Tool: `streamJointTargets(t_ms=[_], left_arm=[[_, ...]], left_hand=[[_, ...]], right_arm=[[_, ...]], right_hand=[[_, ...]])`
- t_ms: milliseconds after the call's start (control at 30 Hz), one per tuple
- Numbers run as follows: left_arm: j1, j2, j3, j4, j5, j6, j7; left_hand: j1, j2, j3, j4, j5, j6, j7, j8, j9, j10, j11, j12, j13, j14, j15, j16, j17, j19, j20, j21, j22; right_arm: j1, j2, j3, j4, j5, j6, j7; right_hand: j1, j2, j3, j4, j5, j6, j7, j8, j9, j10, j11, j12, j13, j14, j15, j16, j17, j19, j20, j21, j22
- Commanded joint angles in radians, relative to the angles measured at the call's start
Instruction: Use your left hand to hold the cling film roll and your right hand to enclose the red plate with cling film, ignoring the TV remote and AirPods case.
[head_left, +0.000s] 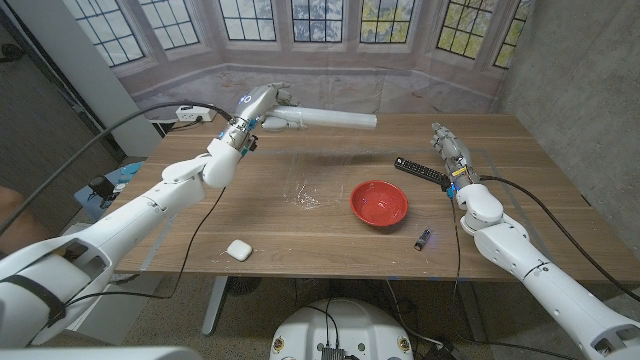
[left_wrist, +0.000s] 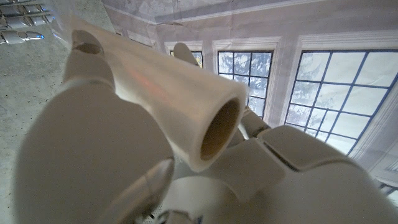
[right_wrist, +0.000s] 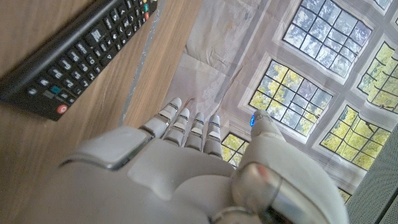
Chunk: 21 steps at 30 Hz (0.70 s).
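The left hand (head_left: 262, 103) grips the white cling film roll (head_left: 325, 120) and holds it raised over the far side of the wooden table (head_left: 290, 235). The right hand (head_left: 447, 147) holds nothing, fingers straight and together, just beside the black TV remote (head_left: 421, 171). The round red plate (head_left: 379, 203) sits mid-table

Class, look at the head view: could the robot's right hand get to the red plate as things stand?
Probably yes. The right hand holds nothing, and the red plate lies uncovered nearby on its side. Only the TV remote sits between them, low and easily passed over.
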Motion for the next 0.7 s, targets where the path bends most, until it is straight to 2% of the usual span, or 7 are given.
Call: streamJointTargets(t_ms=[33,700], left_arm=[[0.079,0.020,-0.067,-0.096,-0.015,0.003,-0.001],[0.113,-0.013,-0.103,-0.156,-0.013,-0.015,-0.024]], left_hand=[[0.300,0.308,-0.006,-0.001,0.000,0.014,-0.004,0.009,0.004,0.012,0.000,-0.001,0.002,0.009,-0.001,0.000,0.004,0.010,0.004,-0.002,0.002],[0.301,0.309,-0.009,-0.001,0.000,0.011,-0.004,0.007,0.004,0.016,0.000,-0.007,0.007,0.011,-0.001,-0.004,0.005,0.009,0.005,-0.003,0.002]], right_arm=[[-0.001,0.006,-0.005,0.001,-0.008,0.011,0.004],[-0.006,0.017,-0.002,0.006,-0.009,0.032,0.002]], right_hand=[[0.003,0.009,0.010,-0.001,0.001,0.009,0.001,0.000,0.004,0.006,-0.002,0.000,0.006,0.005,-0.073,0.001,0.002,0.005,-0.002,0.000,0.002],[0.005,0.010,0.011,-0.001,0.001,0.010,0.001,0.000,0.004,0.007,-0.003,0.001,0.006,0.006,-0.074,0.001,0.002,0.005,-0.002,0.000,0.002]])
